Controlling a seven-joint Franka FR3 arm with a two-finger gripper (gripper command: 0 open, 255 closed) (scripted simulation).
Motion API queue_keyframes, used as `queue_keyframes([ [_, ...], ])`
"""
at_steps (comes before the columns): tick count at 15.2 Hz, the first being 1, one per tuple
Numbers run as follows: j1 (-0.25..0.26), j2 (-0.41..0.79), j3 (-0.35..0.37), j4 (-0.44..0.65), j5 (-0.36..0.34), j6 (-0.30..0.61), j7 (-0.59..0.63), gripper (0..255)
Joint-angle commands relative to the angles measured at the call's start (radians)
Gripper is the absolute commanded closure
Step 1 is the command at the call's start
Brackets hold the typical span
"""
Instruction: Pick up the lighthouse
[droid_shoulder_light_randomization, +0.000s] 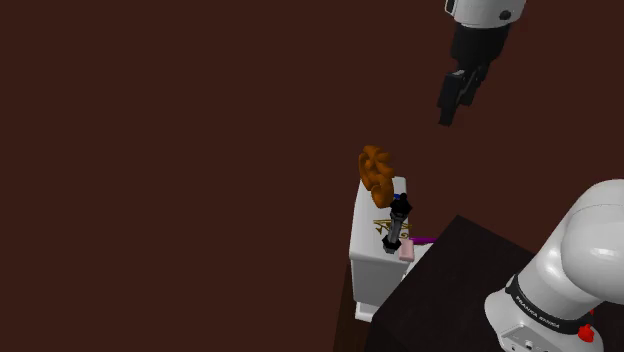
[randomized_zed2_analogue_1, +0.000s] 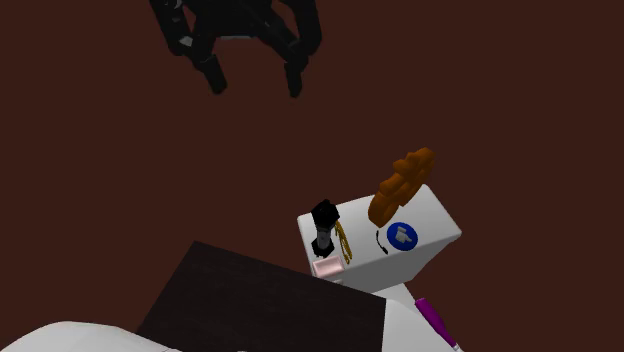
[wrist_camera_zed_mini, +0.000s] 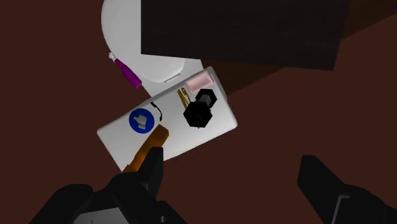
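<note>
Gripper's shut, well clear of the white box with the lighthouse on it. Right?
Not shut. The gripper is open: the wrist view shows its fingers standing well apart. The rest holds: it is well clear of the white box with the lighthouse on it.

Arm band: white lettering (droid_shoulder_light_randomization: 536, 306) runs along the dark ring on the arm's lower joint in the shoulder view, reading FRANKA EMIKA.
Blue sign: a round blue disc (randomized_zed2_analogue_1: 401, 234) with a white thumbs-up-like figure lies flat on top of the white toilet tank, and no words are on it.
Black stroke: a thin curved line (randomized_zed2_analogue_1: 381, 243) sits just beside the disc; I can make out no letter.
Gold scribble: gold lines (randomized_zed2_analogue_1: 343, 243) lie on the toilet tank's top; I cannot tell whether they are print or an object, and nothing there reads.
</note>
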Motion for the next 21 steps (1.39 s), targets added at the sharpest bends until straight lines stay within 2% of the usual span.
queue_keyframes([
  [1,0.000,0.000,0.000,0.000,0.000,0.000,0.000,0],
  [11,-0.024,0.198,-0.016,-0.172,-0.047,0.280,-0.002,0],
  [21,-0.065,0.517,-0.029,-0.228,-0.119,0.565,0.022,0],
])
